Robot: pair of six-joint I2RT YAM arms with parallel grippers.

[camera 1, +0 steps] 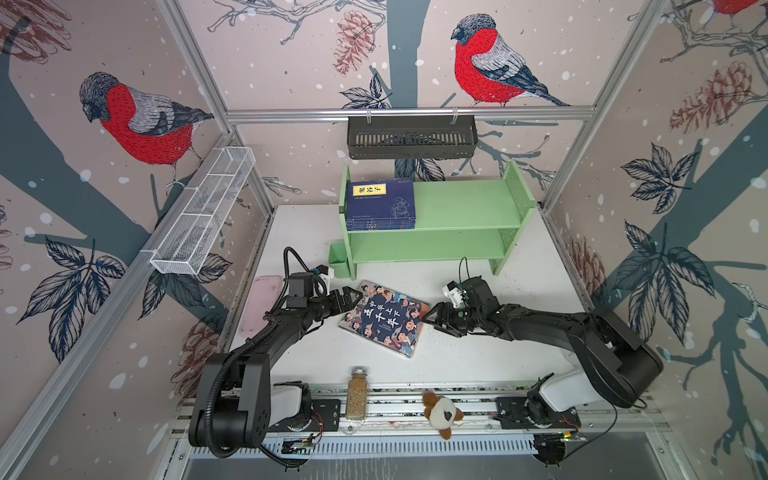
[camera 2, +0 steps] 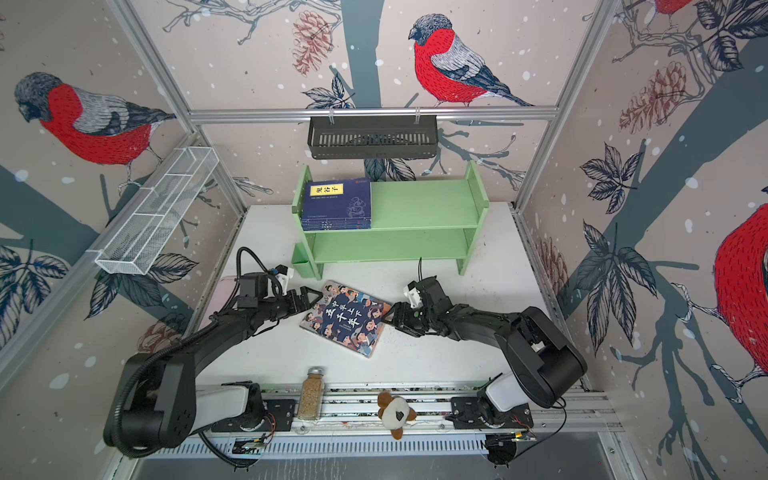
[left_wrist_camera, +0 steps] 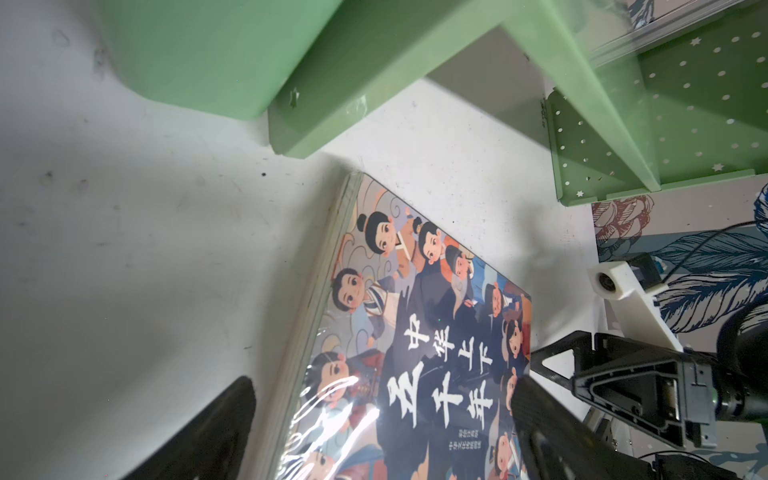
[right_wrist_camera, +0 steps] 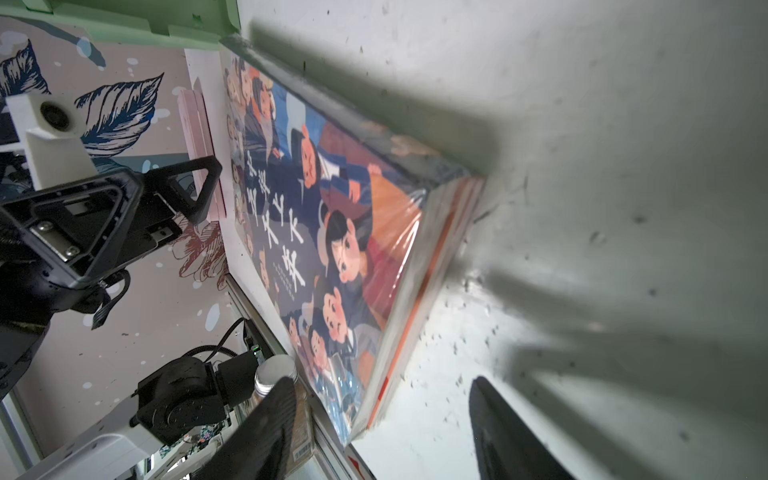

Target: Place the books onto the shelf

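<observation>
From above, in both top views: large cartoon-covered, plastic-wrapped book (camera 1: 384, 318) flat on the white table (camera 1: 478, 353), just near of the light green two-tier shelf (camera 1: 457, 203), long axis roughly left to right. Flanked by left gripper (camera 1: 352, 300) and right gripper (camera 1: 430, 322), about equally close. From the left wrist: jaws spread wide astride its left edge. From the right wrist alone: jaws parted around its right corner, nothing clamped.

black slotted basket (camera 1: 411, 137) hangs on the back rail, white mesh basket (camera 1: 203, 212) on the left wall. grain jar (camera 1: 357, 392) and plush toy (camera 1: 442, 413) up front; pink case (camera 1: 262, 303) at the bench (camera 1: 457, 357) edge.
</observation>
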